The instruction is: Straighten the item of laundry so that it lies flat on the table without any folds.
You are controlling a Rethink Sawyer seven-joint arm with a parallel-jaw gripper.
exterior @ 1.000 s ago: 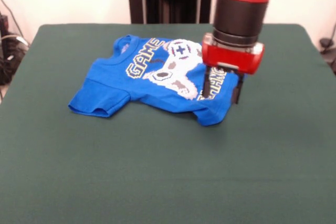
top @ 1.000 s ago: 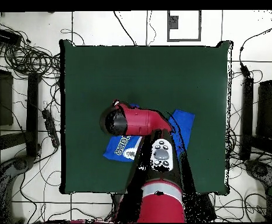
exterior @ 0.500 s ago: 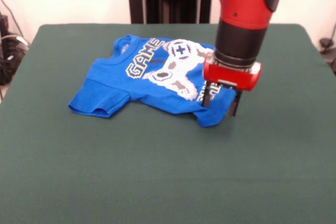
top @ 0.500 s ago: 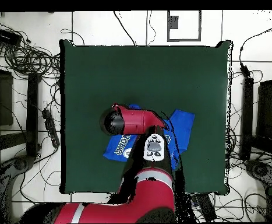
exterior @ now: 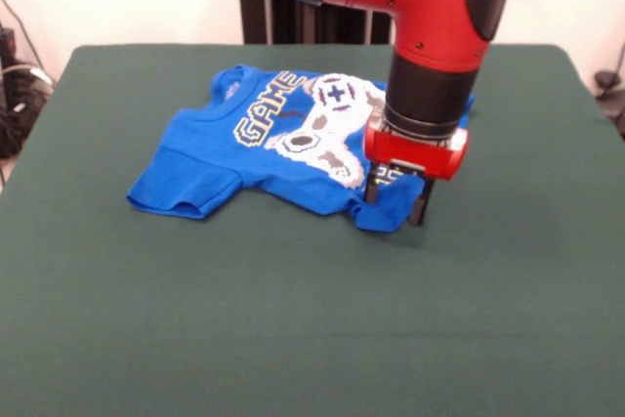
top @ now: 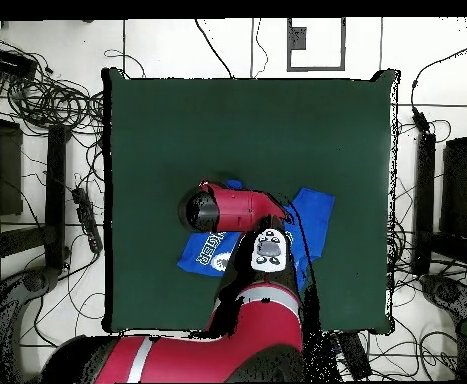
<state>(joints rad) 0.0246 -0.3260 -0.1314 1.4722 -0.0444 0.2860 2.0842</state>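
While the shirt [exterior: 283,144] is lying folded on the table [exterior: 293,319], we are straddling its hem with the gripper [exterior: 395,206] spread wide, flattening not yet done.

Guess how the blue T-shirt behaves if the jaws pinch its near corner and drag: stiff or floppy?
Likely floppy: the T-shirt already lies rumpled, one sleeve folded under. Probably light, thin fabric. It may drag and bunch on the felt-like table rather than slide. The gripper straddles that corner, jaws apart.

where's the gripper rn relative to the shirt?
Front view: the black-fingered gripper under the red wrist is down at the near right corner of the crumpled bright blue T-shirt, its two fingers straddling that corner on the dark green felt table.
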